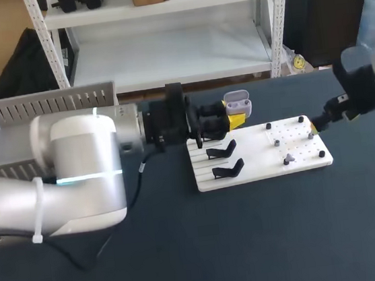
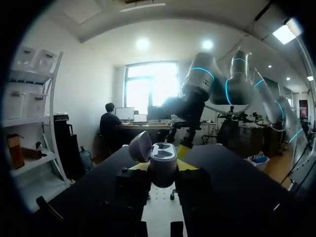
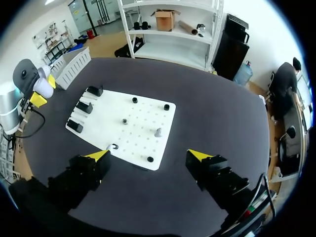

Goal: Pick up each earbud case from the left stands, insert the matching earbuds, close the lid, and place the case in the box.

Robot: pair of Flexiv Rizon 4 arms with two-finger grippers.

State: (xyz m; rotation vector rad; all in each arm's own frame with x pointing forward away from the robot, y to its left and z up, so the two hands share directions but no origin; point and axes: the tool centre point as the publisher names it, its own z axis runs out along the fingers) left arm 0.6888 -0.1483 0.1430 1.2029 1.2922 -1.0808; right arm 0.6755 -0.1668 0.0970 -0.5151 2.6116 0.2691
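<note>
The white box (image 1: 41, 106) sits at the far left of the table. The left claw (image 1: 236, 119) is clamped on the grey earbud case (image 1: 237, 101), a yellow tip on each side, and holds it over the far left corner of the white board (image 1: 258, 165). The case lid (image 2: 140, 146) stands open. Black stands (image 1: 222, 151) line the board's left edge. A small grey earbud (image 1: 287, 161) sits on its right half. The right claw (image 3: 148, 156) hangs above the board's right edge, fingers spread wide and holding nothing.
</note>
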